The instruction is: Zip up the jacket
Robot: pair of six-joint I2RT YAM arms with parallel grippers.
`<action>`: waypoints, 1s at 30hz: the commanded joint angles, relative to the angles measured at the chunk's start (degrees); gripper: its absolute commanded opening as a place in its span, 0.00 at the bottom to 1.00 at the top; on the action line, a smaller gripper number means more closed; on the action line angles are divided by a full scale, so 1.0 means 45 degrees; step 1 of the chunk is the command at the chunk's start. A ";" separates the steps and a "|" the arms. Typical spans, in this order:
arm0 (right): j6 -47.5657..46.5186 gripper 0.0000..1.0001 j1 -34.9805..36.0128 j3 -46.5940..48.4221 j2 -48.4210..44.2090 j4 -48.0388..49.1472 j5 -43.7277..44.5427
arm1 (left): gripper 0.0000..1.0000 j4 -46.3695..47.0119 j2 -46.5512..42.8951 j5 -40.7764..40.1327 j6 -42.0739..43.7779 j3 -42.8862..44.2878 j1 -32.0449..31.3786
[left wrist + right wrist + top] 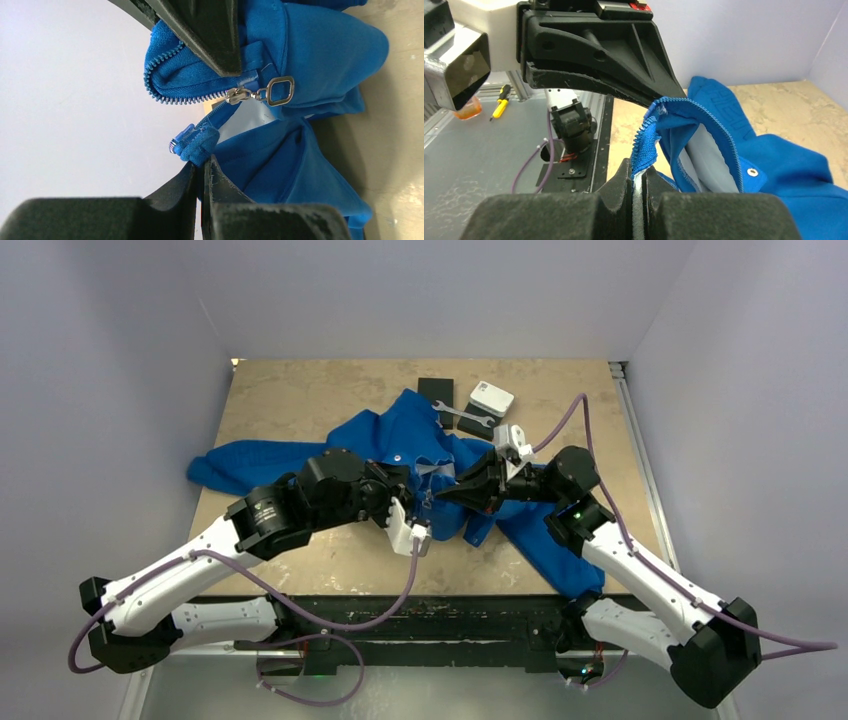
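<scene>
On my overhead view the jacket (400,435) lies crumpled across the middle of the bench (300,395). One blue sleeve runs out to the left and another fold trails toward the near right edge.

The left gripper (420,498) reaches in over the jacket's front. On its own camera the fingers (220,192) are pressed together on the end of one zipper edge, and a small bluish tip sticks out just beyond them. Just above that, the other zipper edge curls round with its teeth showing. The silvery slider (237,95) sits on it, its pull tab (280,91) lying out to the right against the blue cloth. Pale lining shows between the two edges.

The right gripper (443,497) comes in from the opposite side, nearly tip to tip with the left one. On its wrist camera its fingers (621,182) are clamped on the toothed zipper tape, which rises between them. The left gripper's black finger angles down from above to the top of that same raised fold.

Farther back and to the right, a wrench (465,417) and a white box (492,398) lie beside the jacket's far edge.
</scene>
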 commanded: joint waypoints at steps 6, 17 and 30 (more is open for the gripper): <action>0.1565 0.00 -0.0314 0.1099 0.0274 -0.0772 -0.1036 | 0.00 -0.0216 -0.0436 0.1179 -0.1301 -0.0114 -0.0093; 0.1610 0.00 -0.0379 0.2148 0.1308 -0.2709 -0.1904 | 0.00 -0.1912 0.0240 0.1568 0.0296 0.0030 -0.0082; 0.2383 0.00 -0.0371 0.2051 0.1585 -0.2153 -0.2367 | 0.00 -0.0861 0.0136 0.0962 0.0141 -0.0350 -0.0082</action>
